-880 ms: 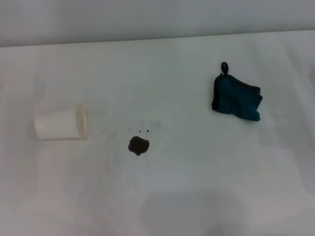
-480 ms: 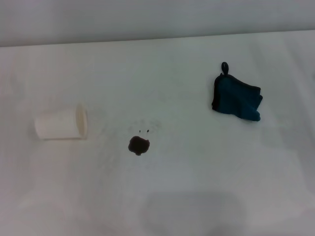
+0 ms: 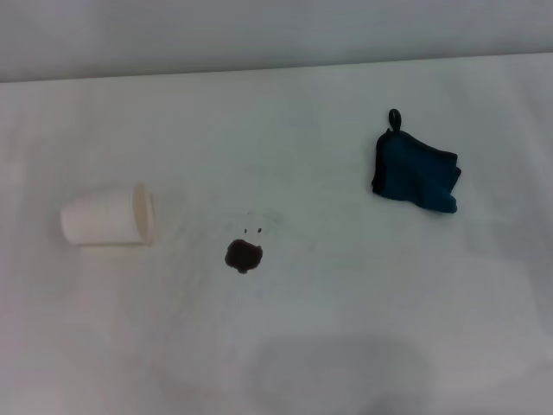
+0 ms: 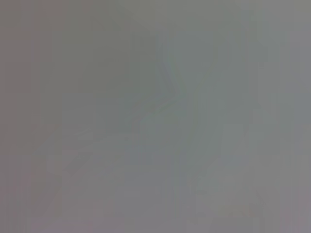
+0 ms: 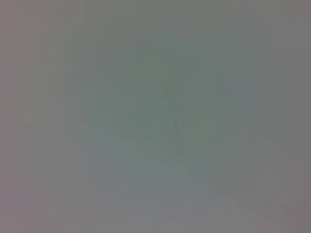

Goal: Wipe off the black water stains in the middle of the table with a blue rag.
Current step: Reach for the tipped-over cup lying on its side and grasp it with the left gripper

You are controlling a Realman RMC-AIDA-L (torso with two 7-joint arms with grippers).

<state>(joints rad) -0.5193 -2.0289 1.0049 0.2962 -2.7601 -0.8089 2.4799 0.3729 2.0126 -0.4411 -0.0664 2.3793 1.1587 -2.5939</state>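
In the head view the black water stains [image 3: 244, 255] form a small dark blot with two tiny specks just behind it, in the middle of the white table [image 3: 346, 328]. The blue rag [image 3: 416, 175] lies crumpled at the right rear, its black loop pointing away from me. The rag and the stains are well apart. Neither gripper shows in the head view. Both wrist views show only a plain grey blur with nothing recognisable.
A white paper cup [image 3: 107, 216] lies on its side at the left, its mouth facing the stains. The table's far edge [image 3: 276, 69] runs along the top of the head view.
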